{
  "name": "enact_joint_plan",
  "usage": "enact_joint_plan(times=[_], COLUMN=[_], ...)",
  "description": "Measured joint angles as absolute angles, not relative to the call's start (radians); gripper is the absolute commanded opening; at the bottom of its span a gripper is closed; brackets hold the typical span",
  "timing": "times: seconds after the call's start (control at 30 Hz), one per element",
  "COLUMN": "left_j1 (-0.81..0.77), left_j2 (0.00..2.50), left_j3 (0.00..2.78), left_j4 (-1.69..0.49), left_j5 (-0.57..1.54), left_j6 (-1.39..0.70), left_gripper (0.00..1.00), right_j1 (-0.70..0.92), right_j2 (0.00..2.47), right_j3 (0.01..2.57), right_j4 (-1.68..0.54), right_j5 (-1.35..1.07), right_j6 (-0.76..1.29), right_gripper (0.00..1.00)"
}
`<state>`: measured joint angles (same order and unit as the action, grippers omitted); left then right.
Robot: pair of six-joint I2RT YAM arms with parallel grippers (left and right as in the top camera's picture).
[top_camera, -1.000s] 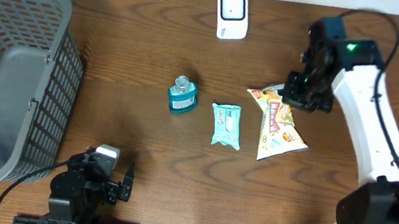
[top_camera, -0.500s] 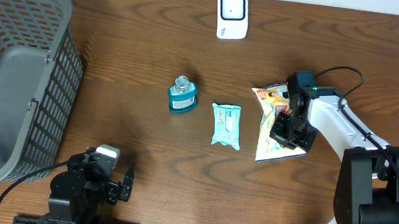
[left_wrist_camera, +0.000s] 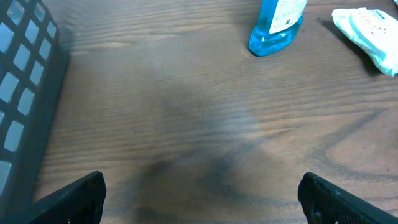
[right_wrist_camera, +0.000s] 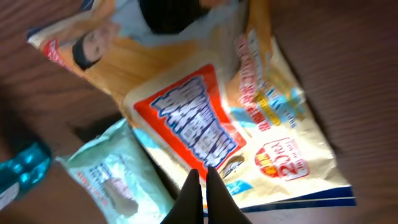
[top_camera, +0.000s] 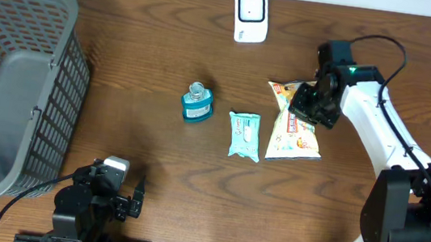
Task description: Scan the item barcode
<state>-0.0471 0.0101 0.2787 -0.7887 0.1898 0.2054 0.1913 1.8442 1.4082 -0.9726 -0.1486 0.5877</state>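
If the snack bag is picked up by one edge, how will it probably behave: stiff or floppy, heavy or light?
The snack bag is probably floppy: its printed film looks creased and uneven in the right wrist view. It likely weighs little for its size, as it seems puffed. Its glossy film may slip in a pinch.

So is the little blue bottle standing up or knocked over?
Standing up: the small blue plastic bottle sits on its base, and the overhead view shows its front label below its cap.
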Motion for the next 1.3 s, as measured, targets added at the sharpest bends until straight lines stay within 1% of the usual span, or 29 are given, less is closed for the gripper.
enact_joint_plan(times=[0.1, 0.27, 0.4, 0.5, 0.63, 0.67, 0.7, 0.73, 0.77, 0.8, 0.83, 0.97, 1.03, 1.13, 1.3], left_j1=[-0.047, -0.047, -0.047, -0.047, -0.047, -0.047, -0.047, -0.047, -0.047, -0.047, -0.047, -0.047, -0.047, -0.047, -0.047], left_j2=[0.010, 0.010, 0.010, 0.010, 0.010, 0.010, 0.010, 0.010, 0.010, 0.010, 0.010, 0.010, 0.010, 0.010, 0.010], left_j3=[0.279, 0.279, 0.279, 0.279, 0.279, 0.279, 0.279, 0.279, 0.279, 0.279, 0.279, 0.279, 0.279, 0.279, 0.279], left_j4=[-0.788, -0.788, -0.788, -0.788, -0.787, -0.787, -0.787, -0.789, -0.789, -0.788, -0.788, -0.788, -0.788, -0.789, -0.788], left_j5=[0.190, 0.190, 0.190, 0.190, 0.189, 0.189, 0.189, 0.190, 0.190, 0.189, 0.189, 0.190, 0.190, 0.190, 0.190], left_j6=[0.205, 0.206, 0.206, 0.206, 0.206, 0.205, 0.205, 0.206, 0.206, 0.205, 0.206, 0.205, 0.205, 0.206, 0.206], left_gripper=[0.99, 0.99, 0.99, 0.99, 0.99, 0.99, 0.99, 0.99, 0.99, 0.99, 0.99, 0.99, 0.99, 0.99, 0.99], right_j1=[0.203, 0.218, 0.219, 0.219, 0.219, 0.220, 0.221, 0.223, 0.225, 0.231, 0.237, 0.254, 0.254, 0.254, 0.252], right_j2=[1.844, 1.847, 1.812, 1.812, 1.823, 1.823, 1.817, 1.810, 1.798, 1.779, 1.763, 1.713, 1.723, 1.742, 1.800], right_j3=[1.371, 1.132, 1.057, 1.066, 1.177, 1.220, 1.270, 1.295, 1.328, 1.356, 1.368, 1.380, 1.380, 1.379, 1.371], right_j4=[-0.960, -0.783, -0.692, -0.714, -0.923, -0.972, -1.007, -1.011, -1.012, -1.007, -1.002, -0.996, -0.982, -0.958, -0.899], right_j5=[-0.089, 0.004, 0.027, 0.023, -0.029, -0.034, -0.039, -0.041, -0.040, -0.029, -0.019, 0.035, 0.047, 0.052, 0.048], right_j6=[0.596, 0.662, 0.677, 0.668, 0.646, 0.644, 0.633, 0.625, 0.606, 0.593, 0.582, 0.548, 0.503, 0.428, 0.259], right_gripper=[0.01, 0.01, 0.01, 0.01, 0.01, 0.04, 0.10, 0.21, 0.45, 0.57, 0.64, 0.80, 0.91, 0.99, 0.99])
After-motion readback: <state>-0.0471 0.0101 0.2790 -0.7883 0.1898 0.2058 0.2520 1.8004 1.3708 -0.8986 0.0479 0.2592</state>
